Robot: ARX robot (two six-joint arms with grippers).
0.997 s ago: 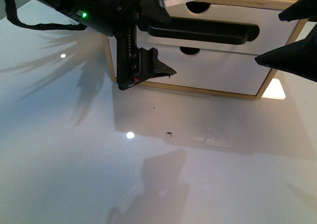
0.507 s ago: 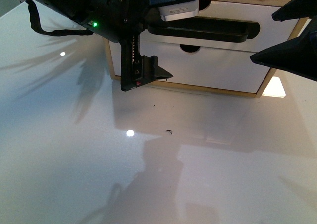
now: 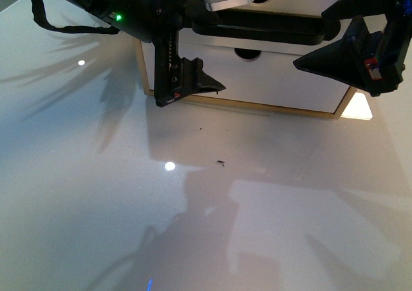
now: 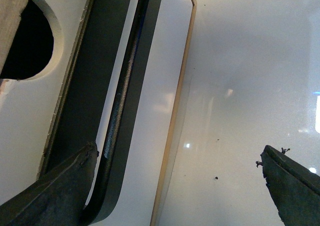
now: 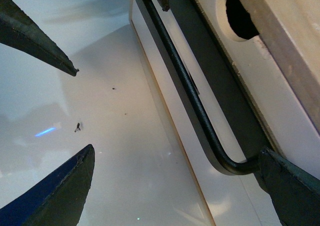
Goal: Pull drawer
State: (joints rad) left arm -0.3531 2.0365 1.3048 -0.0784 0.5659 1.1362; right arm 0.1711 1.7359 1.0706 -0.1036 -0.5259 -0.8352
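**Glossy white tabletop: two grippers at one bar handle**

Looking across a glossy white tabletop (image 3: pixel 96 194), mirroring lamp spots and arm shadows. Finding the drawer (image 3: pixel 293 4) at the far side, sitting as the upper of two in a small pale-wood cabinet (image 3: pixel 257 105), above a plain white drawer front (image 3: pixel 283 78). Noting its smooth white face, half-round notch (image 4: pixel 25 41) and long black bar handle (image 4: pixel 120 111), rounded, faintly pebbled, curving back at each end into a dark recess. Showing the left gripper (image 4: pixel 179 151) spread wide, with one finger (image 4: pixel 55 191) set in the recess beside the bar's end and the other (image 4: pixel 295 181) out over the table. Showing the right gripper (image 5: pixel 176 153) likewise splayed, with one finger (image 5: pixel 290 183) at the bar's opposite bend. Judging the drawer probably light and stiff, wood rubbing on wood. Favouring a hook behind the rigid bar near both ends, pulling evenly, guarding against skewing it or dragging the whole cabinet over so slick a surface.
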